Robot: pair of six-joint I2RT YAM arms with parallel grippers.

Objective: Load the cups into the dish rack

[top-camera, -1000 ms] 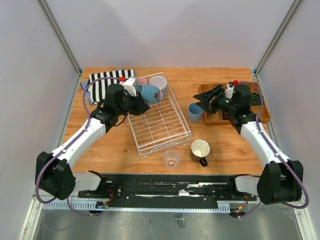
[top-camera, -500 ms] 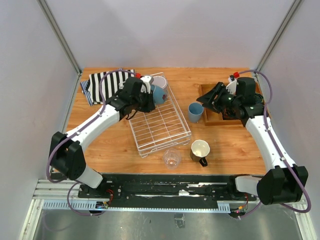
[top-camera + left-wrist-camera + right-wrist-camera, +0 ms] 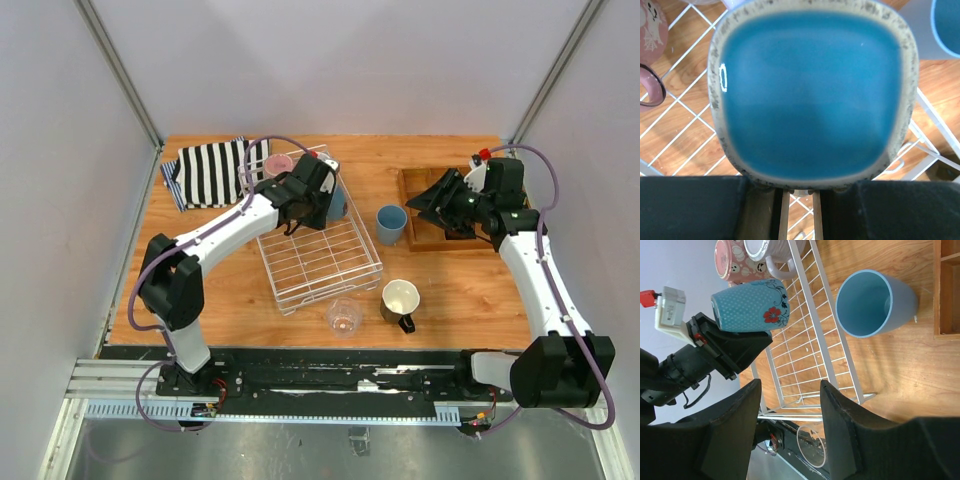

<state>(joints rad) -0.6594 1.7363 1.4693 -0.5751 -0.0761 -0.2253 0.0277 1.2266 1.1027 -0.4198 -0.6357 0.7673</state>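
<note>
At the table's near edge, about 6 o'clock, a clear glass [image 3: 343,317] stands on the bare wood with a dark mug [image 3: 400,300], cream inside, close at its 3 o'clock; neither is loaded yet. Behind them the white wire dish rack [image 3: 330,262] fills the centre. A light blue tumbler [image 3: 390,224] waits upright just off its right rail, at 2 o'clock. The right gripper [image 3: 428,203] hangs beyond it over the wooden tray [image 3: 425,240], claw apart and holding nothing. Over the rack's far right corner the left gripper [image 3: 318,196] is clamped on a blue dotted mug [image 3: 751,305], turned on its side and clear of the wires. A pink mug [image 3: 735,260] and a pale cup [image 3: 762,247] already sit at the rack's far end, near 12 o'clock. The tumbler looks light, rigid and smooth-walled, so it is likely to slip. The safest hold seems to be one finger inside the rim and one outside. The glass looks the most fragile and would want a gentle squeeze.
</note>
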